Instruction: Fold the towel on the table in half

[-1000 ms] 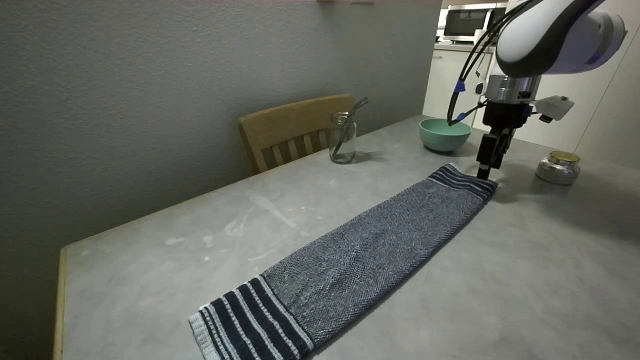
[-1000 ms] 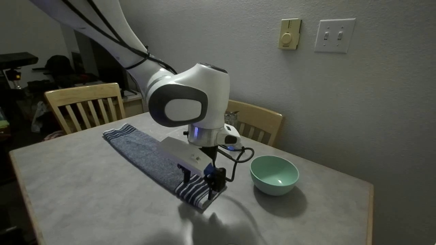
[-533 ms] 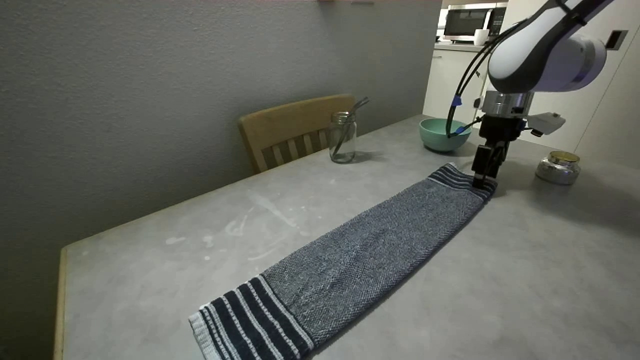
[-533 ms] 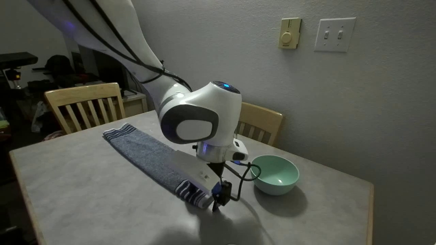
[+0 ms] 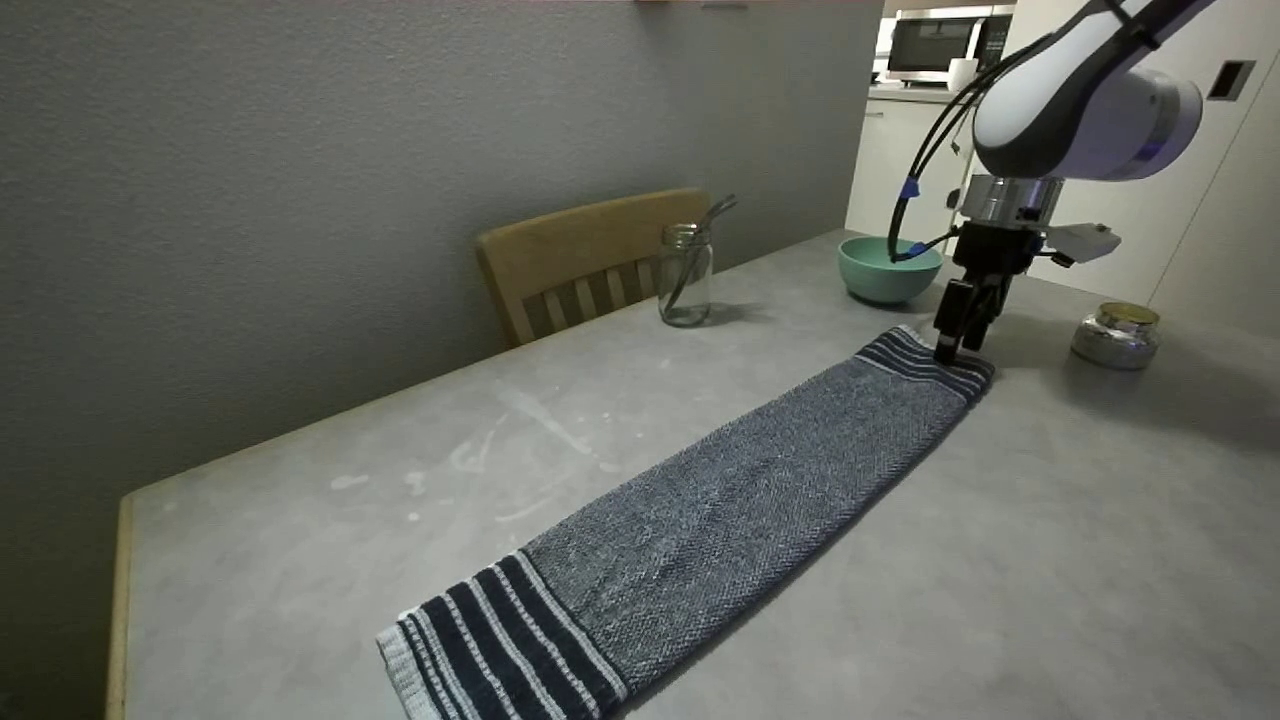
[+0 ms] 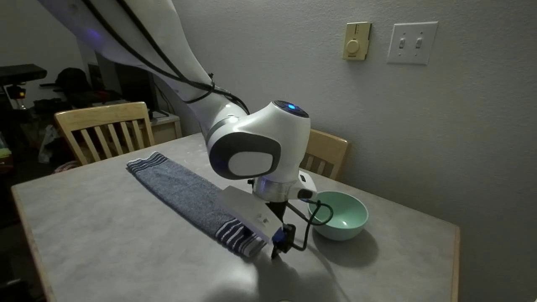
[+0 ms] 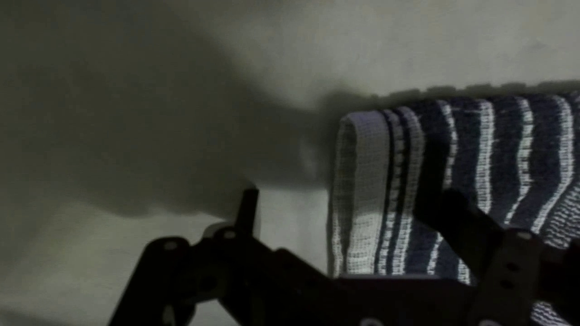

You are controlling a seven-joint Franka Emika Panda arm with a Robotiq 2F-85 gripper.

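The towel [image 5: 740, 490] lies flat and stretched out on the light grey table [image 5: 1000, 560], with striped short ends. It also shows in an exterior view [image 6: 180, 191] and, by its near striped end, in the wrist view [image 7: 503, 145]. My gripper [image 5: 957, 350] is low at the striped end nearest the bowl. In the wrist view the gripper [image 7: 345, 170] is open, its fingers wide apart. One finger [image 7: 248, 210] is beyond the towel's edge over bare table. The other is over the dark stripes. Whether the fingertips touch the cloth or table I cannot tell.
A green bowl [image 5: 888, 270] stands close to the gripper; it also shows in an exterior view [image 6: 337, 216]. A silver jar with a yellowish top [image 5: 1117, 336] and a glass jar with straws [image 5: 686, 275] stand on the table. A wooden chair [image 5: 590, 240] is behind the table edge.
My gripper has gone down to the towel's end and shifted outward, toward the bowl's side. The towel has not visibly moved.
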